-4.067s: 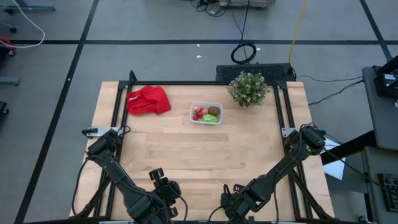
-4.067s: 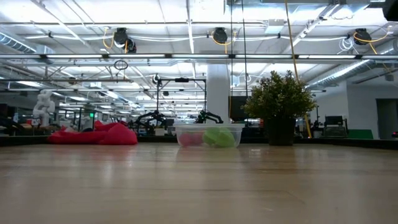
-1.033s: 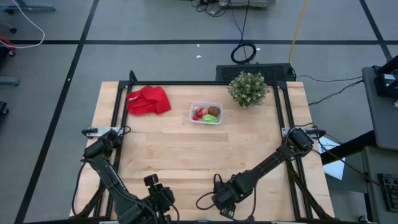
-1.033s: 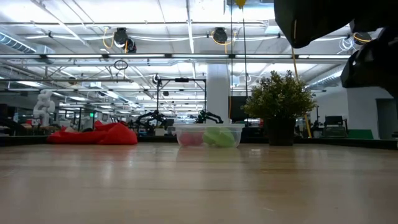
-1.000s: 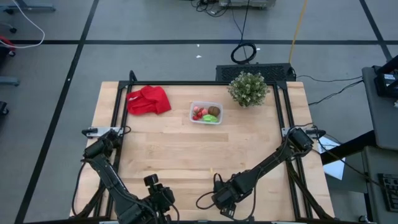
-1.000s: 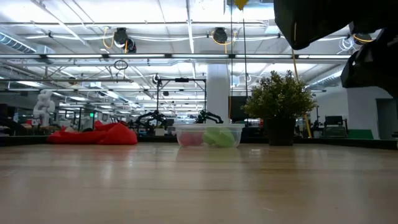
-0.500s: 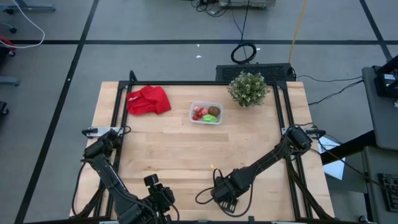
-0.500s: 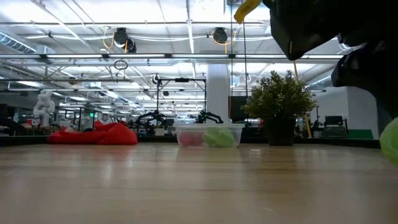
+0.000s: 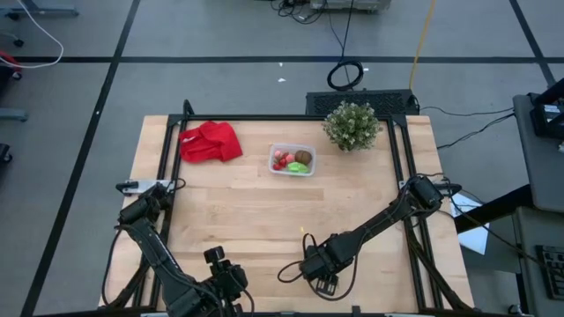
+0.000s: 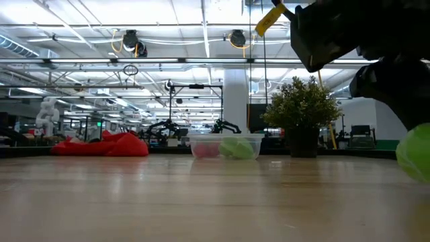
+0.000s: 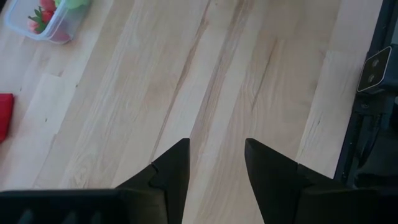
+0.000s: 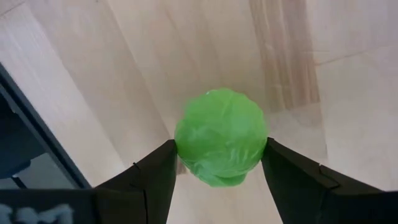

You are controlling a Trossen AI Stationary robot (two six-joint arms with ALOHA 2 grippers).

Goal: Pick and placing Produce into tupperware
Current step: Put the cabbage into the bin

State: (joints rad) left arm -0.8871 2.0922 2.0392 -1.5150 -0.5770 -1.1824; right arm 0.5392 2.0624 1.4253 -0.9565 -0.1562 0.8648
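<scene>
We see the right pincer (image 12: 217, 180) clamped on a green ball (image 12: 221, 145) above the desk's (image 9: 264, 211) near edge. The left pincer (image 11: 214, 165) waits at the near edge, slightly parted. The tupperware (image 9: 292, 159) with produce (image 9: 298, 161) sits far back.

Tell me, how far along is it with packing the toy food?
Several pieces already lie in the tupperware. The right end effector grips a green cabbage-like ball near the table's front edge; carrying it across remains. The left end effector waits open.
</scene>
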